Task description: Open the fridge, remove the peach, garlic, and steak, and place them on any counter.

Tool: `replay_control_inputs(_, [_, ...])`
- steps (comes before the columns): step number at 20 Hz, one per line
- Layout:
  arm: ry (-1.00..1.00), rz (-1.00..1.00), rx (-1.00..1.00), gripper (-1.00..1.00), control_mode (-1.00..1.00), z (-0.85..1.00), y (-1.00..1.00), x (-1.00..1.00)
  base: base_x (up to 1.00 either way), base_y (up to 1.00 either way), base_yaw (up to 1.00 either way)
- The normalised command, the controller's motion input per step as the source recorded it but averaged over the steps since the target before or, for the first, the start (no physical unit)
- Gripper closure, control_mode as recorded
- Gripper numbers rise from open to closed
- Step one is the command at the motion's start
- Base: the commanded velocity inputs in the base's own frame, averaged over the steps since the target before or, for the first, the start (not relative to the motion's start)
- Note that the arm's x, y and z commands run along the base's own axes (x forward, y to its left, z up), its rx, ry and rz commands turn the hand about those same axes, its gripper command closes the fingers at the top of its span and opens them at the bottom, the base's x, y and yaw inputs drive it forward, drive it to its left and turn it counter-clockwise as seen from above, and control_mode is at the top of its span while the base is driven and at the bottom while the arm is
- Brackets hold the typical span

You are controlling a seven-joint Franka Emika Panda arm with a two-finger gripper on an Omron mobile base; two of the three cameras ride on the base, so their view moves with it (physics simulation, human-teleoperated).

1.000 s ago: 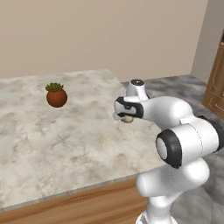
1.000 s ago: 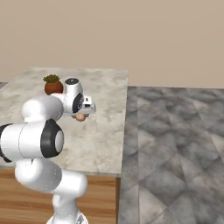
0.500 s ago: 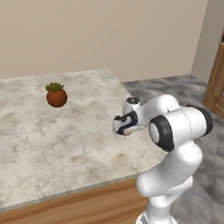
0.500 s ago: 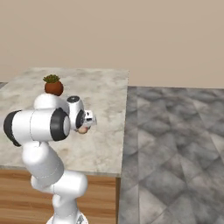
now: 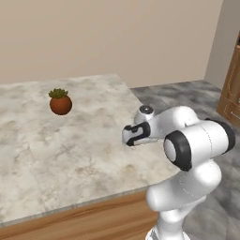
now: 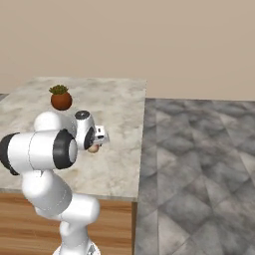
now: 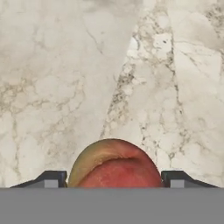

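Observation:
The peach, yellow-orange with a red blush, sits between the two dark fingertips in the hand view, and the marble counter lies right below it. My gripper is shut on the peach and hangs low over the counter near its right front corner. From the right base view, the peach peeks out under the gripper, just above the counter. The fridge, garlic and steak are out of view.
A red-brown pot with a green plant stands farther back on the counter. Grey tiled floor lies right of the counter's edge. A wooden cabinet stands at the far right.
The arm has folded, and the gripper with the peach has come down and back toward the counter's near right corner. The plant pot and the views have stayed put.

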Motion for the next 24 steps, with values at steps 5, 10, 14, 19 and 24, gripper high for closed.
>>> replay_control_inputs(5, [0.17,0.00,0.00,-1.00,-1.00,0.81,0.00,-0.06,0.00,0.00,0.00])
replay_control_inputs(10, [-0.05,0.00,0.06,-1.00,-1.00,0.97,-0.14,-0.97,0.00,0.00,0.00])
replay_control_inputs(14, [-0.07,0.01,0.01,-1.00,-1.00,0.84,-0.23,-1.00,0.00,0.00,0.00])
replay_control_inputs(19, [-0.04,0.06,0.00,-1.00,-1.00,0.22,-0.03,-1.00,0.00,0.00,0.00])
replay_control_inputs(24, [0.01,-0.25,0.02,-1.00,-1.00,0.00,-0.09,-0.86,0.00,0.00,0.00])
